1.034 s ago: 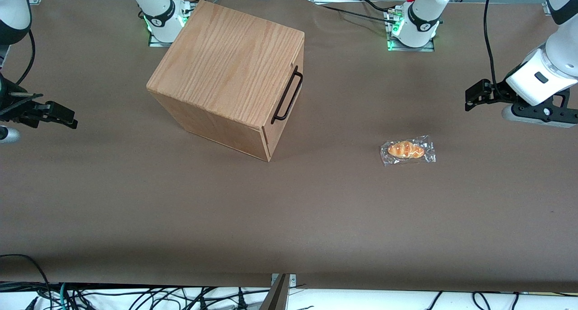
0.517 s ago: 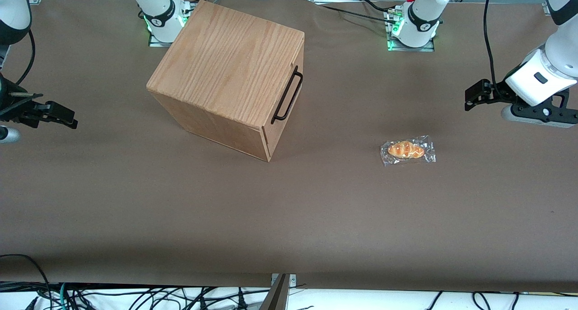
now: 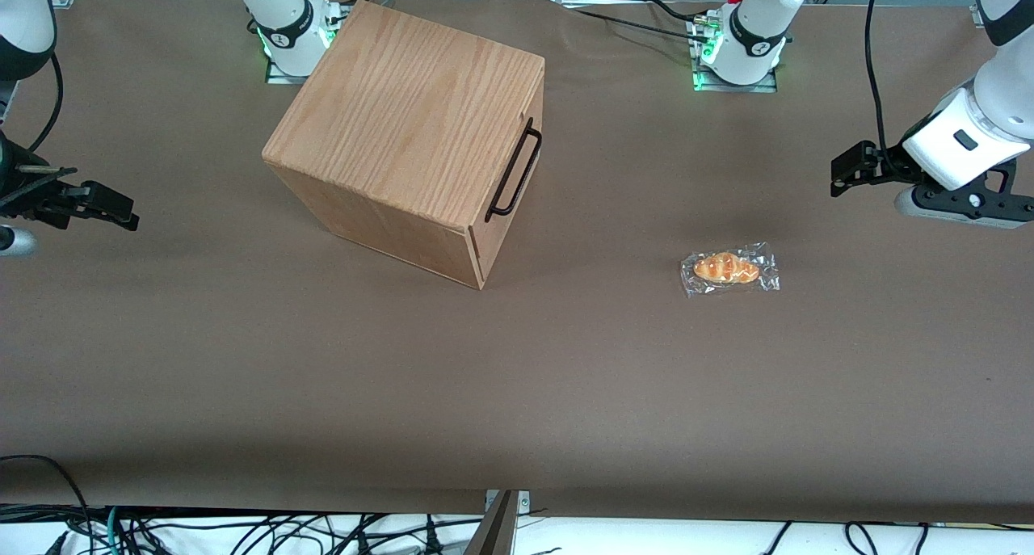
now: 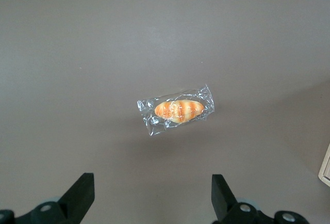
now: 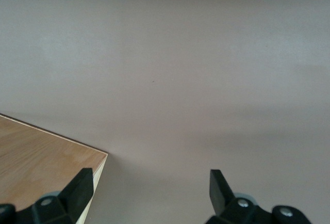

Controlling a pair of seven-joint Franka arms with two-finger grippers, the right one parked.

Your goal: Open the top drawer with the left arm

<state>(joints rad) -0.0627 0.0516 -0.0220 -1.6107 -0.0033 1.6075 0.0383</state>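
The top drawer (image 3: 489, 234) is closed in the oak-grain wooden box (image 3: 408, 131). Its front faces the working arm's end of the table and carries a thin black wire handle (image 3: 514, 171). The left arm (image 3: 969, 135) hangs over the table at its own end, well apart from the box. Its gripper (image 3: 842, 177) points down at the table and is open, holding nothing. In the left wrist view the gripper (image 4: 152, 198) has its fingers (image 4: 80, 195) spread wide above the wrapped roll.
A bread roll in clear wrap (image 3: 729, 269) lies on the brown table (image 3: 565, 377) between gripper and box, nearer the front camera; the left wrist view has the roll (image 4: 176, 110) below the gripper. Two arm bases with green lights (image 3: 739, 42) stand along the table's back edge.
The left arm's wrist has stayed where it was. The gripper stays open, and the box and roll have not moved.
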